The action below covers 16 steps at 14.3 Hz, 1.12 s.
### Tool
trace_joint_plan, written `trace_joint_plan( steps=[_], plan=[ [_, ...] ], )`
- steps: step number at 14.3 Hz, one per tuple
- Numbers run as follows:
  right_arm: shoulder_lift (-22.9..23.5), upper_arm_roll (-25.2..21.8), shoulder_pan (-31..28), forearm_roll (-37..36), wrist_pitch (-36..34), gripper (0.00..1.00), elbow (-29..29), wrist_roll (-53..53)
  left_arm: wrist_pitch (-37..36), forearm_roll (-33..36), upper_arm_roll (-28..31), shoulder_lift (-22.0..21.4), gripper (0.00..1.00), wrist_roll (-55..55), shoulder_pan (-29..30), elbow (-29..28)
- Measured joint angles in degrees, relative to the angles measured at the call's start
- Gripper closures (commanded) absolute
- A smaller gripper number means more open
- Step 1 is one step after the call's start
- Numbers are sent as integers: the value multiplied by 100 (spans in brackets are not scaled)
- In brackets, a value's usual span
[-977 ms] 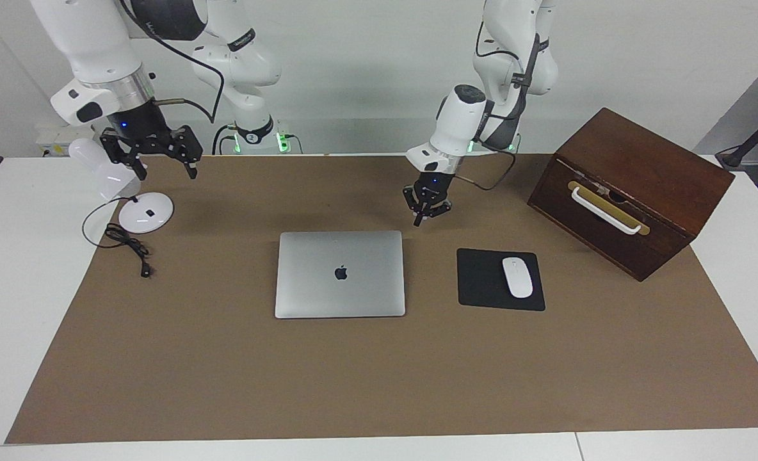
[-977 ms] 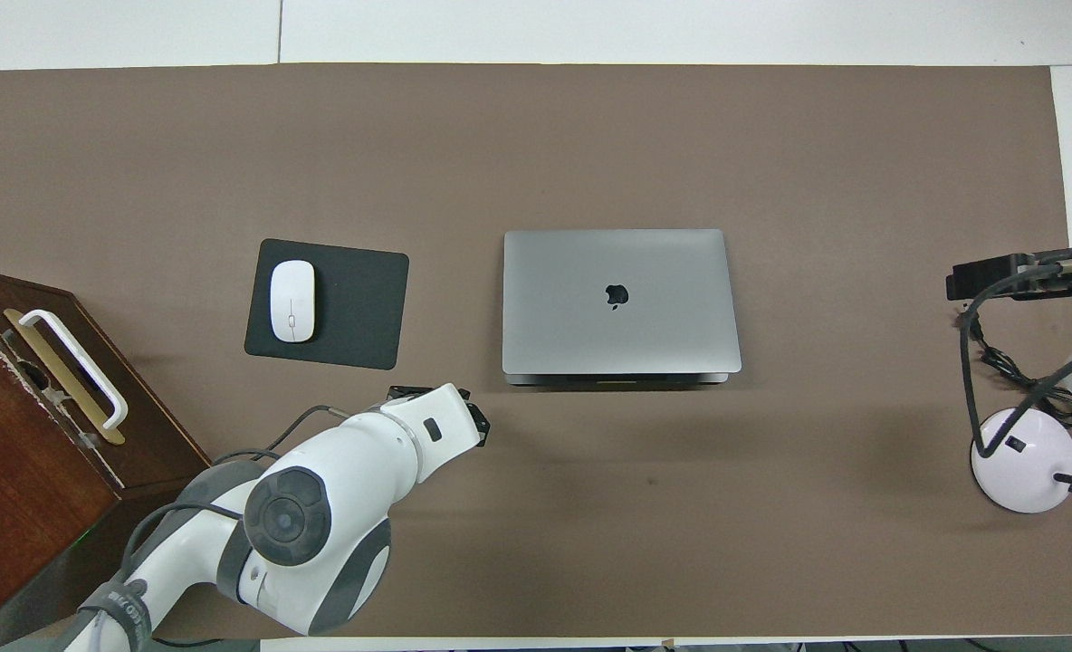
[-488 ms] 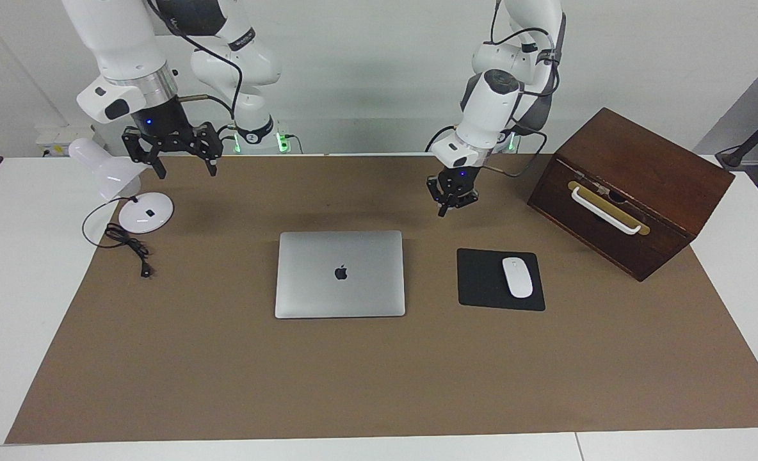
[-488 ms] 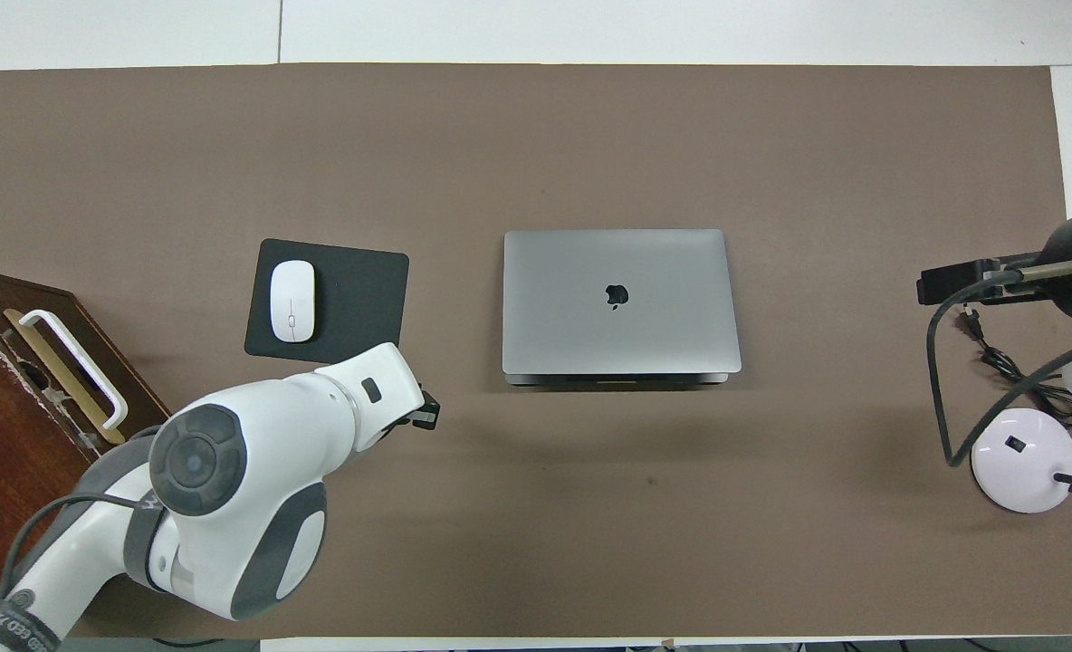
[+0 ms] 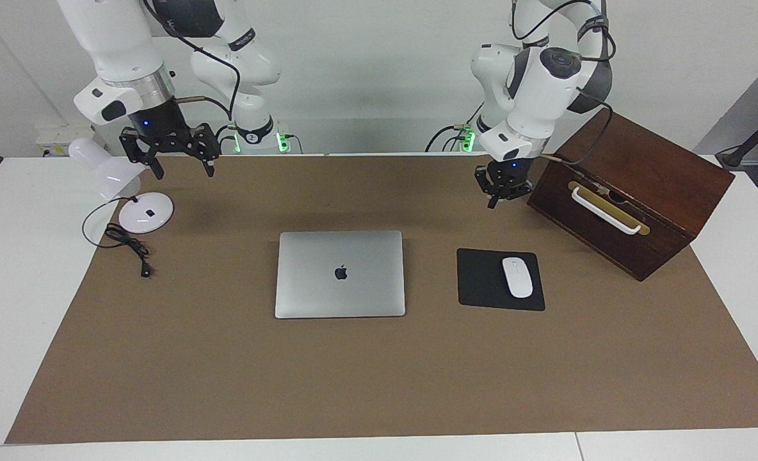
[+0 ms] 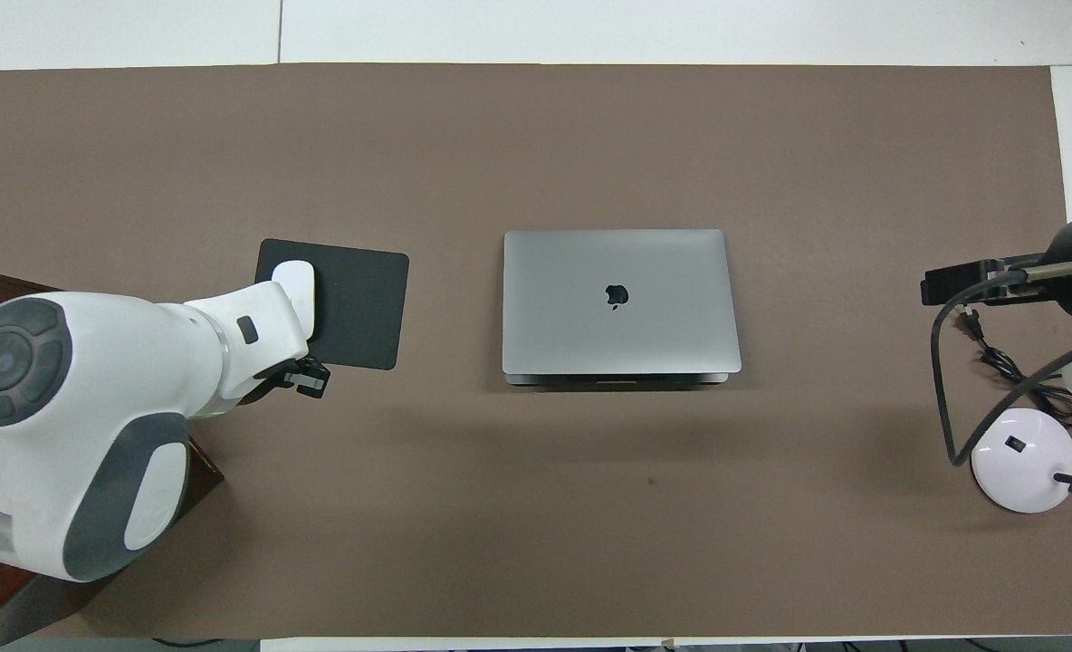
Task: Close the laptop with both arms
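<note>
The laptop (image 5: 340, 274), a slim brushed silver-grey slab with rounded corners and a dark apple mark, lies shut flat in the middle of the brown matte sheet (image 5: 379, 384) covering the white counter (image 5: 8, 269). Beside it, toward the left arm's end, a glossy white mouse (image 5: 517, 276) sits on a black mouse pad (image 5: 481, 282), with a dark wooden box (image 5: 648, 166) nearer the robots. A white lamp (image 5: 142, 211) stands at the right arm's end. The left hand (image 5: 495, 200), fingertips pressed together and holding nothing, hangs over the sheet beside the box. The right hand (image 5: 180, 168), fingers spread wide and empty, hangs over the sheet's edge near the lamp.
</note>
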Motion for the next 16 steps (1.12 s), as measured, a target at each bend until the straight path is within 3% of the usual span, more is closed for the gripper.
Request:
trace_joint_plan(
  steps=[7, 8, 9, 10, 11, 16],
  plan=[
    [-3, -2, -1, 0, -1, 0, -22, 0, -1070, 89, 11, -90, 100, 1176, 1326, 695],
    [-3, -6, -3, 0, -1, 0, -25, 0, -1134, 109, 14, -93, 96, 1220, 1499, 751],
    [-3, -12, -6, 0, -1, 0, -27, 0, -1161, 139, 16, -96, 77, 1236, 1629, 777],
    [-3, -17, -16, 0, -1, 0, -28, 0, -1163, 156, 11, -95, 43, 1236, 1739, 796],
    [-3, -20, -37, 0, -1, 0, -29, 0, -1163, 161, 9, -96, 0, 1213, 1840, 832],
    [-9, -15, -64, 0, -1, 0, -29, 0, -1162, 171, 3, -94, 0, 739, 2030, 1102]
  ],
)
